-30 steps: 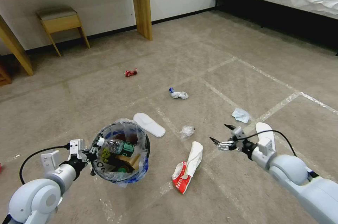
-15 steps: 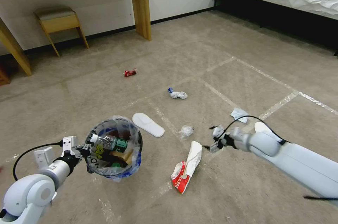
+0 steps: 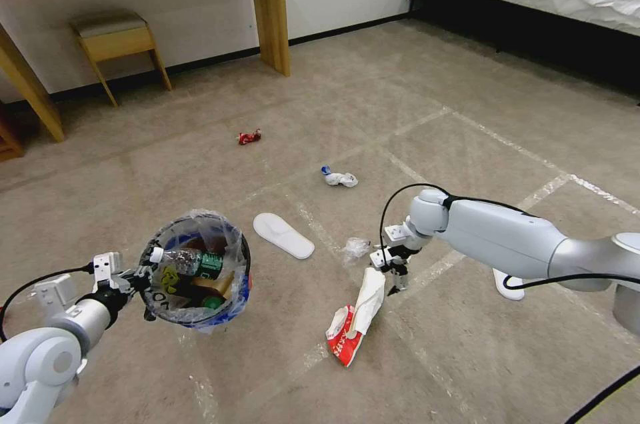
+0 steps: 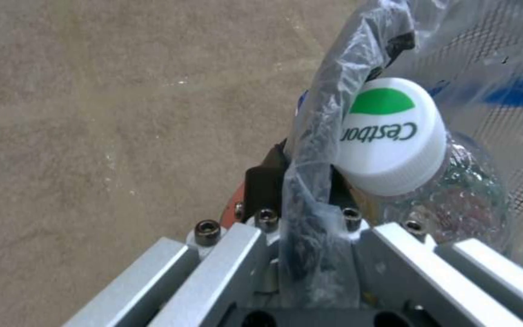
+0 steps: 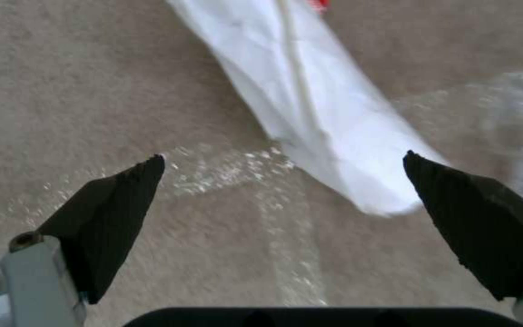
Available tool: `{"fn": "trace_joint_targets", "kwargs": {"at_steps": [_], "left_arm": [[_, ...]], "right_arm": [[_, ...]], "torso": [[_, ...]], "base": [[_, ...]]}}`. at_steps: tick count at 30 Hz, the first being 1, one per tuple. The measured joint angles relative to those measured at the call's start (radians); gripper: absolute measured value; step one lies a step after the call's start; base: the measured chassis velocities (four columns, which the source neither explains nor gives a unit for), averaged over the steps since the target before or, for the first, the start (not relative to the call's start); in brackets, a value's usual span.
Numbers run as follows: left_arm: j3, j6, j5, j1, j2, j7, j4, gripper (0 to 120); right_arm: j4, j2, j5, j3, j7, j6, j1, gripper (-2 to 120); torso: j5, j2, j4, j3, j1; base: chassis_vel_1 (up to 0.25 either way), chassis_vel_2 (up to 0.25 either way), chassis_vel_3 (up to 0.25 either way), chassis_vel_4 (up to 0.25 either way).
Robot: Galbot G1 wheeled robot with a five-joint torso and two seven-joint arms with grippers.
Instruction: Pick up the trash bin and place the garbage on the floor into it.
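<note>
My right pincer (image 5: 283, 159) hangs spread wide over the white end of the carton (image 3: 353, 317), which lies lengthwise on the floor (image 3: 467, 357), red end toward me; my left pincer (image 3: 137, 277) seemingly clamps the trash bin (image 3: 195, 271) rim.

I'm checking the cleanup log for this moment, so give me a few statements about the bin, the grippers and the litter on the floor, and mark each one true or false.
1. The left gripper holds the round trash bin lined with a clear-and-blue plastic bag by its rim. True.
2. The trash bin is empty. False: a clear plastic bottle with a white cap and other litter lie inside.
3. The right gripper is open above the white end of the flattened red-and-white carton. True.
4. The right gripper has lifted the carton. False: the carton lies on the carpet, ungripped.
5. The small red crumpled wrapper lies in the bin. False: it lies on the floor, towards the wooden desk.
</note>
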Motion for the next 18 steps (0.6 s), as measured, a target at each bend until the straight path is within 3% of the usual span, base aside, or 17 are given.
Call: {"fn": "trace_joint_targets", "kwargs": {"at_steps": [9, 18], "left_arm": [[0.006, -0.004, -0.001, 0.000, -0.002, 0.004, 0.004, 1], [-0.002, -0.012, 0.003, 0.018, -0.010, 0.004, -0.008, 1]], "right_arm": [[0.001, 0.012, -0.024, 0.032, 0.055, -0.019, -0.077, 100], [-0.024, 0.021, -0.065, 0.045, 0.244, -0.033, -0.165, 100]], "torso": [[-0.0004, 0.000, 0.0005, 0.000, 0.000], [-0.0004, 0.000, 0.0004, 0.000, 0.000]], "base": [[0.000, 0.000, 0.000, 0.000], [0.000, 0.000, 0.000, 0.000]]}}
